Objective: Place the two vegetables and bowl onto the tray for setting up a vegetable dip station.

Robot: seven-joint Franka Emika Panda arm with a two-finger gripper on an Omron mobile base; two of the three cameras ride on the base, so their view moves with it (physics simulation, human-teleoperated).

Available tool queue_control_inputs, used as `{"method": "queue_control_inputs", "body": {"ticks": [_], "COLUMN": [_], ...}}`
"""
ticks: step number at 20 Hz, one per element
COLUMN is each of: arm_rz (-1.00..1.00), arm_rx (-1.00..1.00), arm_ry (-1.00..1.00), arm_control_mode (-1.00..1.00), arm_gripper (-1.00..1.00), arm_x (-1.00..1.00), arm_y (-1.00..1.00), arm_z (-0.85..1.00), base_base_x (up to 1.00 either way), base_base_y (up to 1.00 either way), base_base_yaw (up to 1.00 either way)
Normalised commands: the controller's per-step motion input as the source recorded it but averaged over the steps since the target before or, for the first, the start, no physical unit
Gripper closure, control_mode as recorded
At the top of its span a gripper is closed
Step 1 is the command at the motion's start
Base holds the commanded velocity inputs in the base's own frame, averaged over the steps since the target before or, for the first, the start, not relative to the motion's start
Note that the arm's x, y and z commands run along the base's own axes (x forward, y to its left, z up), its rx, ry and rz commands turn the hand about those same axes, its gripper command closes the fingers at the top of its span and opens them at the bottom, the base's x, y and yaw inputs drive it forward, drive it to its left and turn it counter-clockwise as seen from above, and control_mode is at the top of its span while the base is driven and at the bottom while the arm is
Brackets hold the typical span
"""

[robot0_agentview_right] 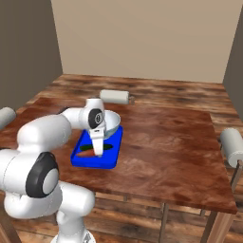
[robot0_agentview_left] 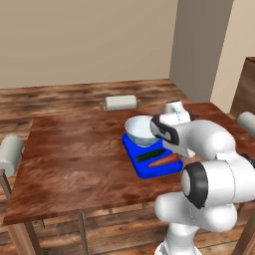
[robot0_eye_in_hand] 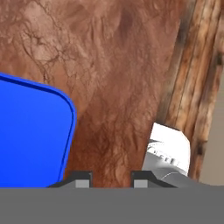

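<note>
The blue tray (robot0_agentview_left: 144, 172) (robot0_agentview_right: 102, 161) (robot0_eye_in_hand: 30, 131) lies on the wooden table (robot0_agentview_left: 74, 149) in front of the arm. At the tray's far end stands the pale bowl (robot0_agentview_left: 140, 130) (robot0_agentview_right: 111, 122). Side by side on the near half lie the dark green cucumber (robot0_agentview_left: 149, 155) (robot0_agentview_right: 108, 146) and the orange carrot (robot0_agentview_left: 164, 161) (robot0_agentview_right: 86, 153). My gripper (robot0_agentview_right: 98, 152) (robot0_eye_in_hand: 110, 178) points down, raised a little, beside the carrot. In the hand view its fingertips (robot0_eye_in_hand: 79, 178) stand a small way apart over bare wood just off the tray's rounded corner, with nothing between them.
White cylindrical rolls sit around the table: one at the far edge (robot0_agentview_left: 121, 102) (robot0_agentview_right: 114, 97), one at the left (robot0_agentview_left: 10, 152), one at the right (robot0_agentview_right: 232, 144). The table's near edge (robot0_eye_in_hand: 175, 87) and plank floor lie close to the gripper.
</note>
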Motion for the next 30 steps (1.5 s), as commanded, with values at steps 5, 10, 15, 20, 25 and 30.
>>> {"method": "queue_control_inputs", "body": {"ticks": [5,10,15,20,25,30], "arm_rz": [-0.05,-0.06,-0.07,-0.07,-0.07,-0.06], "arm_rx": [0.0,0.0,0.0,0.0,0.0,0.0], "arm_ry": [0.05,0.07,0.07,0.03,0.01,0.0], "arm_control_mode": [-1.0,-1.0,-1.0,-1.0,-1.0,-1.0], "arm_gripper": [1.0,1.0,1.0,1.0,1.0,1.0], "arm_x": [0.21,0.2,0.15,0.08,0.03,0.06], "arm_y": [0.0,0.0,0.0,0.0,0.0,0.0], "arm_z": [-0.17,-0.15,-0.17,-0.18,-0.17,-0.16], "base_base_x": [0.0,0.0,0.0,0.0,0.0,0.0], "base_base_y": [0.0,0.0,0.0,0.0,0.0,0.0], "base_base_yaw": [0.0,0.0,0.0,0.0,0.0,0.0]}}
